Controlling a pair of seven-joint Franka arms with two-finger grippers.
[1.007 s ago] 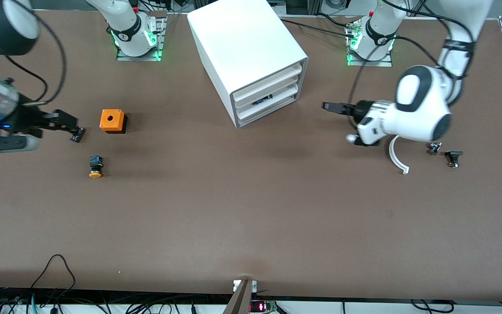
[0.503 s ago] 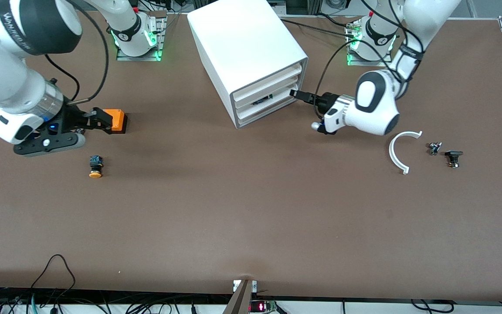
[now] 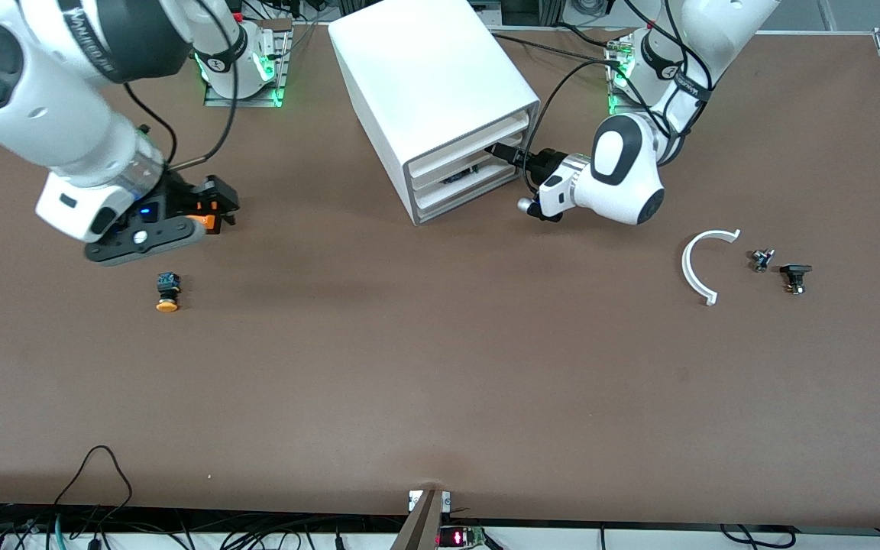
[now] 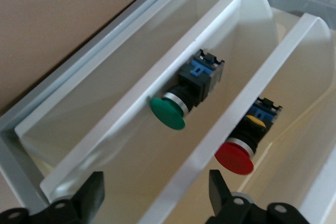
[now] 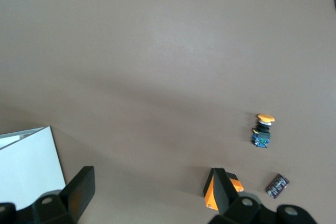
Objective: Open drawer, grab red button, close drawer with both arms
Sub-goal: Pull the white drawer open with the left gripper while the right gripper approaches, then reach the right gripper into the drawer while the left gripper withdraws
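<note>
The white cabinet holds four white drawers, all pushed in. My left gripper is open right in front of the drawer fronts, at the end toward the left arm. In the left wrist view its open jaws straddle a drawer's front lip. The red button lies inside that drawer, and a green button lies in the drawer beside it. My right gripper is open over the orange cube; in the right wrist view it holds nothing.
A yellow-capped button lies nearer the front camera than the cube, and also shows in the right wrist view. A small black chip lies beside the cube. A white arc and two small parts lie toward the left arm's end.
My left gripper has moved in from the table to the drawer fronts. My right arm has swung toward the cabinet and now covers the orange cube.
</note>
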